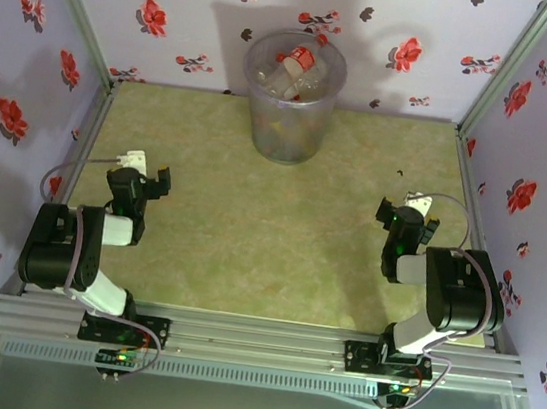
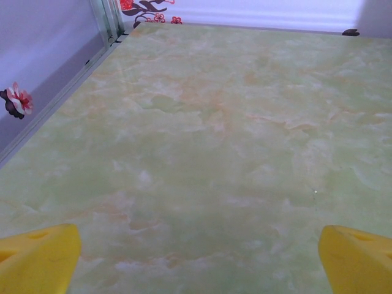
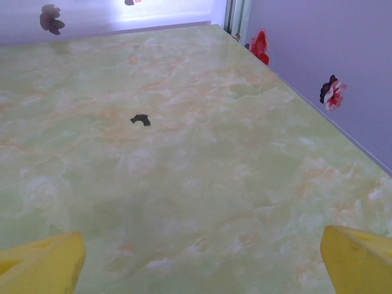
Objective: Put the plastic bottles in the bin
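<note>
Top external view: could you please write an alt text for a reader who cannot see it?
A translucent grey bin holding plastic bottles with red caps stands at the far middle of a green marbled table. Near the front, the left pincer and the right pincer hold nothing.

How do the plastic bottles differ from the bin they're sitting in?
The bin is far larger than any of the bottles. The bin is translucent grey; the bottles are clear with red caps and labels. The bin stands upright; the bottles lie jumbled inside it. Both are see-through plastic.
</note>
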Available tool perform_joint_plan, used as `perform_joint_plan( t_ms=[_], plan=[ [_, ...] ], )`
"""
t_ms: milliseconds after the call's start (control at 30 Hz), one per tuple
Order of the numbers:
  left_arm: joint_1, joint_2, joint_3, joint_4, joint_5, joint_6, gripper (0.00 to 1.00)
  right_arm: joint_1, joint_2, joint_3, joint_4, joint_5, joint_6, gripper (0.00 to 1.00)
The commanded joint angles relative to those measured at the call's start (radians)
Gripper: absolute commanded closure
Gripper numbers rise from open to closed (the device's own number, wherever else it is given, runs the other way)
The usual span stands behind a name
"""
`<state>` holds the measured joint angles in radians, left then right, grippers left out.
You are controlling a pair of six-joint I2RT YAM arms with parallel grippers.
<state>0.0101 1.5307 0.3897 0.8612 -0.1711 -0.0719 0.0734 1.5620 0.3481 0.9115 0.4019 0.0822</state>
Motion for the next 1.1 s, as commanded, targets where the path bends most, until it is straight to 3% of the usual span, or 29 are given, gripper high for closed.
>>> perform_joint_plan(
  t_ms=[0,1067],
  plan=[
    [-0.007,0.012,-0.008,0.047,0.004,0.020,0.00,-0.006,-0.002,0.018,0.016,-0.006,0.019,0.01],
    [-0.012,0.011,-0.006,0.047,-0.005,0.024,0.00,-0.010,0.000,0.015,0.026,-0.005,0.019,0.01]
  ],
)
